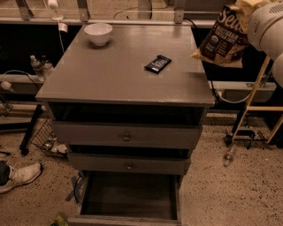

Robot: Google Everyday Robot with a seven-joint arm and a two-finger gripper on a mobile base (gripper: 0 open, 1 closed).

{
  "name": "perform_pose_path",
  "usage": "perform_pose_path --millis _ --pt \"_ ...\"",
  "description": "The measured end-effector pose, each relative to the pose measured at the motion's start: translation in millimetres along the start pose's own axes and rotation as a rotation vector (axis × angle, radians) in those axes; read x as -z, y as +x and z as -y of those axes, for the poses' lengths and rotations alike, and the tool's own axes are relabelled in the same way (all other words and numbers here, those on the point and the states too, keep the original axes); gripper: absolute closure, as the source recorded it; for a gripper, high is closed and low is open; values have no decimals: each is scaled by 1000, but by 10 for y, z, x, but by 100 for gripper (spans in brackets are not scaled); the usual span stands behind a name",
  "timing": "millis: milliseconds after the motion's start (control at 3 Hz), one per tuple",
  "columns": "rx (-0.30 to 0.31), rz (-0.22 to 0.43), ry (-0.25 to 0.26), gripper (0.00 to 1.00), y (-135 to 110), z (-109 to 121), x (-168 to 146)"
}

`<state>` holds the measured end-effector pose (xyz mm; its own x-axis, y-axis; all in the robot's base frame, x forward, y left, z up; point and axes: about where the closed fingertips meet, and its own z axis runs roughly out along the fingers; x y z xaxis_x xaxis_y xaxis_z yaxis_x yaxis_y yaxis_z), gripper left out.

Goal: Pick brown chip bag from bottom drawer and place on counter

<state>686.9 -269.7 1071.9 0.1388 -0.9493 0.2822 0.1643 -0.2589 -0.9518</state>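
The brown chip bag [222,39] hangs in the air at the upper right, just past the counter's [115,70] right back corner, its lower left tip over the edge. My gripper [244,7] is at the top right, above the bag, shut on its upper edge; my white arm [266,27] hides most of it. The bottom drawer [129,197] is pulled out at the lower middle, its dark interior showing nothing inside.
A white bowl [98,33] stands at the counter's back left and a small flat black wrapper [158,63] lies right of its middle. The two upper drawers stand slightly open. A shoe [20,175], bottles [40,66] and a wooden stand [252,99] flank the cabinet.
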Motion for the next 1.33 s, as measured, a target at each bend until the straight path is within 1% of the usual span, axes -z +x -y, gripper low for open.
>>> perform_pose_path --millis 333,667,1000,1333 --pt "10 74 -18 100 -422 -21 -58" --pt "18 154 -65 100 -904 -171 -61" --pt "2 212 -114 100 -1232 -368 -33" --pt "-38 216 -124 82 -1256 -384 -28"
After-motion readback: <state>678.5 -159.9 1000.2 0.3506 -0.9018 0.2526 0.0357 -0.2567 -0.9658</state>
